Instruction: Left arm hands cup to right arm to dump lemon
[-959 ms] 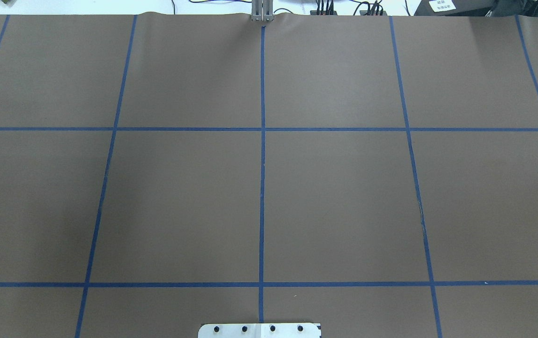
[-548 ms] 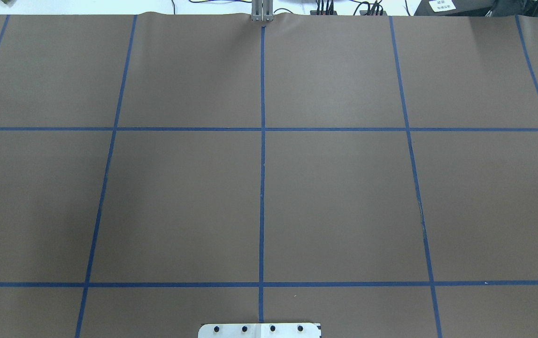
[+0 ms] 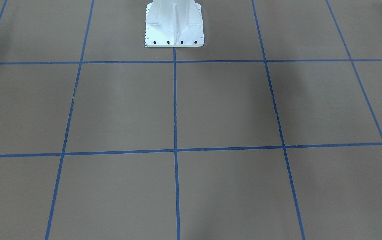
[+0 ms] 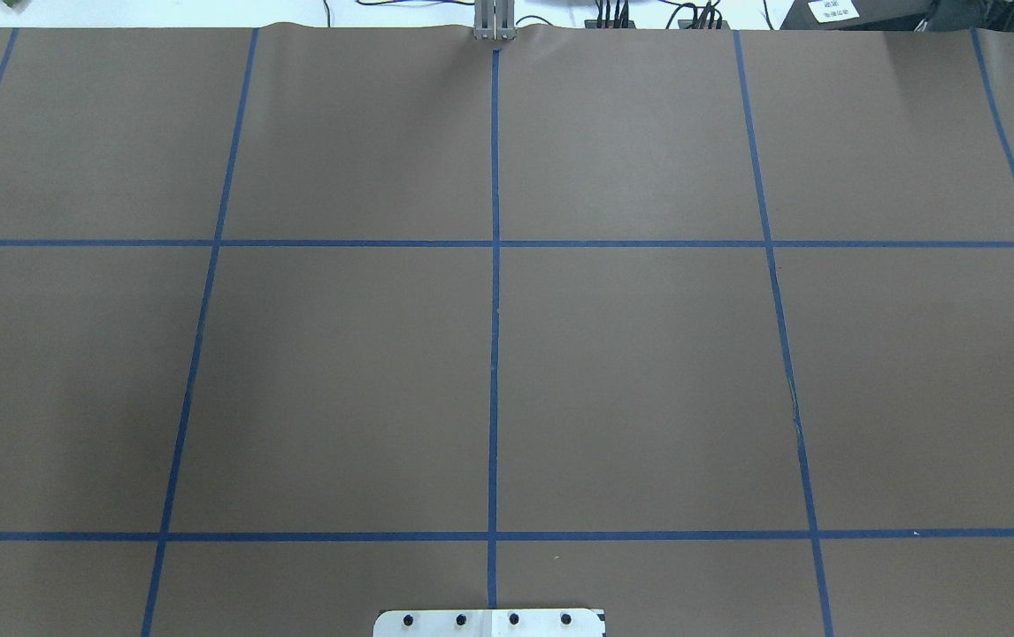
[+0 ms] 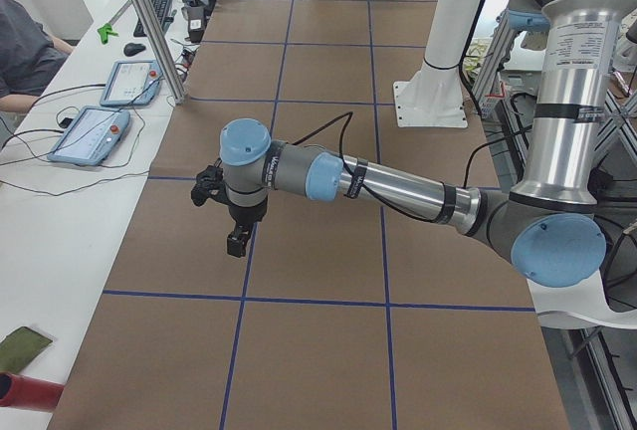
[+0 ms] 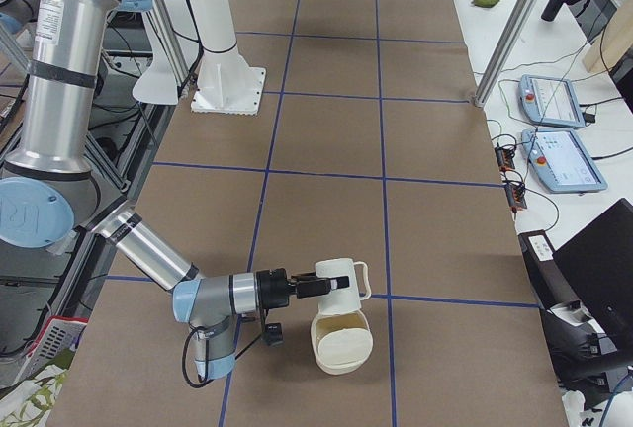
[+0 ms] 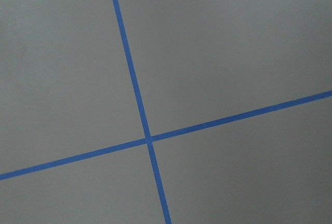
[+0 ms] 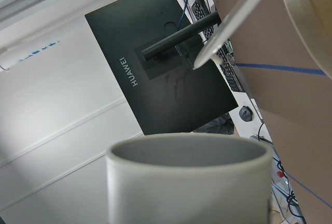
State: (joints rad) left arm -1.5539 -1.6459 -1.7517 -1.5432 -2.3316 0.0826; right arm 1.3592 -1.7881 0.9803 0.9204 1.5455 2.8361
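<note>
The white mug (image 6: 336, 287) with a loop handle shows in the exterior right view, held off the table at the tip of my right gripper (image 6: 315, 287). I cannot tell from that view whether the jaws are shut on it. Its rim (image 8: 189, 154) fills the bottom of the right wrist view, with no fingers in sight. My left gripper (image 5: 237, 243) hangs over the table in the exterior left view, with nothing seen in it. Whether it is open or shut I cannot tell. The lemon is hidden.
A cream bowl-like vessel (image 6: 341, 343) lies just under the mug and also shows in the right wrist view (image 8: 311, 16). The white robot base (image 3: 174, 30) stands at mid table. Tablets (image 6: 559, 155), a monitor (image 8: 155, 73) and an operator (image 5: 25, 52) line the table's far side.
</note>
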